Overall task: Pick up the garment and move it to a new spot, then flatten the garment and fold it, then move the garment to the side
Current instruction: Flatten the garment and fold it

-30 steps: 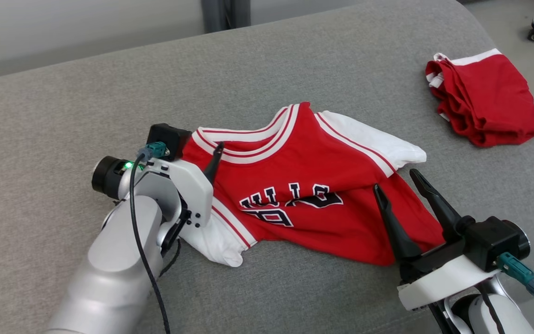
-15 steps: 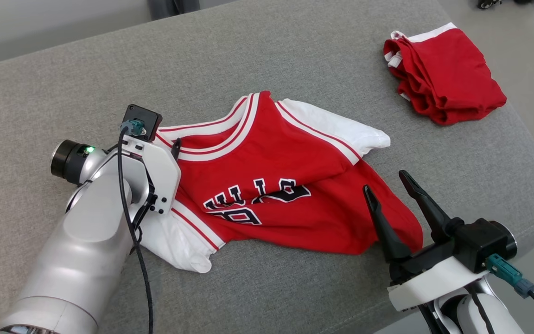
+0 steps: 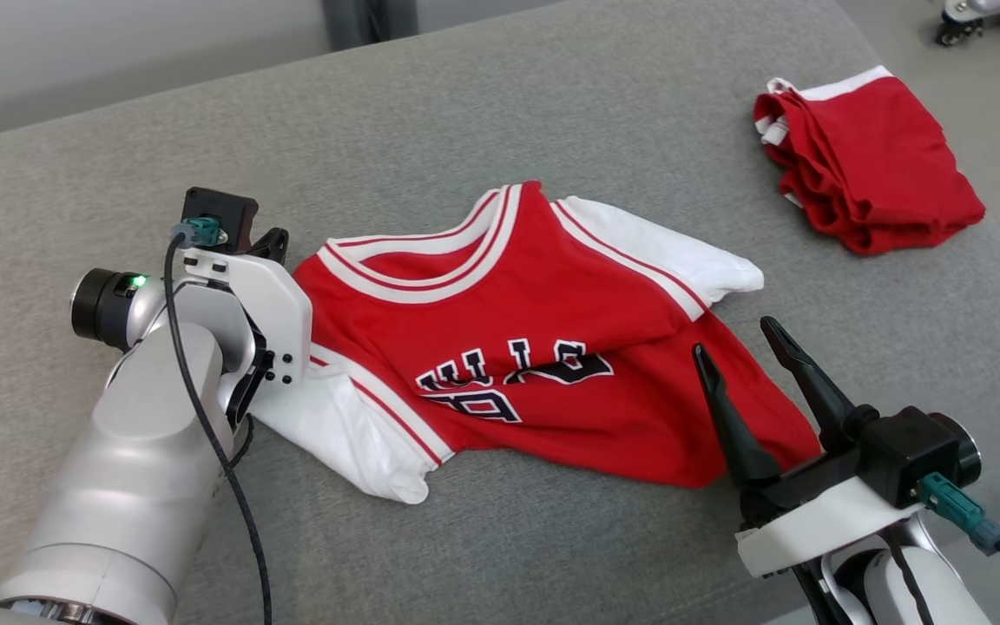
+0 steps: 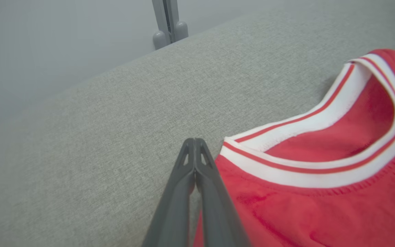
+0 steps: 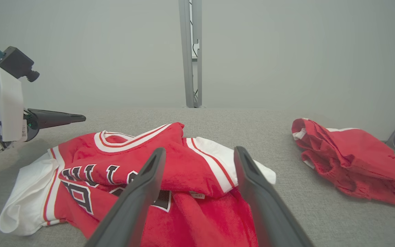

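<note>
Task item: the red jersey (image 3: pixel 535 347) with white sleeves and dark lettering lies crumpled, front up, near the middle of the grey padded surface (image 3: pixel 552 104), its collar toward the far edge.

Left gripper (image 4: pixel 194 141): fingers pressed fully together with nothing between them. The tips sit just beside the jersey's collar band at its left shoulder. From the right wrist camera they appear above the cloth, not in it.

Right gripper (image 3: pixel 733 335): fingers spread wide and empty, poised over the jersey's lower right hem.

Other item: a bunched pair of red shorts (image 3: pixel 882 165) with white trim lies near the far right corner of the surface, well apart from the jersey.

Room: a plain pale wall behind, with an upright metal post (image 5: pixel 190 51). A castor wheel (image 3: pixel 956 30) stands on the floor beyond the right corner.
</note>
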You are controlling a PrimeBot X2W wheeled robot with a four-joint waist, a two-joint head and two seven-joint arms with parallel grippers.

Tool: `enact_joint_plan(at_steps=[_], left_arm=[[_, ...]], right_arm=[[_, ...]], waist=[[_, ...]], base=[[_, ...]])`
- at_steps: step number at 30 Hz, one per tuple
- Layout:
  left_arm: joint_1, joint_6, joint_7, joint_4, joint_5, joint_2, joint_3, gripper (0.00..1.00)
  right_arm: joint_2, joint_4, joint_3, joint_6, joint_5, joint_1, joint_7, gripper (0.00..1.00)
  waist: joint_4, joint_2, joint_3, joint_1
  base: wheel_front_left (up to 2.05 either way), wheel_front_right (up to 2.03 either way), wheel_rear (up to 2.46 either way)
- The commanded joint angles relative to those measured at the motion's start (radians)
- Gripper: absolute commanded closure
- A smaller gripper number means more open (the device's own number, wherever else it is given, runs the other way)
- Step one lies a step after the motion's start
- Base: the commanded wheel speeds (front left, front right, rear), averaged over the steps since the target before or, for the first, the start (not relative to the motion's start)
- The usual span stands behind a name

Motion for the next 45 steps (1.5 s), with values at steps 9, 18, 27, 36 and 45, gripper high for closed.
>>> enact_joint_plan(at_steps=[9, 18, 27, 36, 45], left_arm=[[0.001, -0.011, -0.173, -0.025, -0.078, -0.009, 0.063, 1.00], [0.277, -0.022, -0.224, -0.378, -0.145, 0.026, 0.211, 1.00], [0.664, 0.027, -0.224, -0.779, -0.130, -0.021, 0.299, 1.00], [0.828, 0.033, -0.224, -0.921, -0.103, -0.054, 0.269, 0.00], [0.849, 0.051, -0.224, -0.941, -0.081, -0.061, 0.238, 0.00]], right_arm=[[-0.017, -0.011, -0.009, -0.001, 0.003, 0.006, -0.002, 0.00], [-0.023, -0.028, -0.081, -0.001, 0.011, 0.070, -0.022, 0.00], [-0.011, -0.048, -0.137, -0.001, -0.003, 0.123, -0.030, 0.00], [0.006, -0.037, -0.185, -0.001, 0.003, 0.153, -0.037, 0.00], [0.026, -0.005, -0.208, -0.001, -0.009, 0.149, -0.030, 0.00]], waist=[[0.078, -0.0001, -0.063, 0.0000], [0.187, -0.0001, -0.191, 0.0000], [0.265, -0.0001, -0.246, 0.0000], [0.306, -0.0001, -0.283, 0.0000], [0.319, -0.0001, -0.293, 0.0000]], base=[[0.00, 0.00, 0.00], [0.00, 0.00, 0.00], [0.00, 0.00, 0.00], [0.00, 0.00, 0.00], [0.00, 0.00, 0.00]])
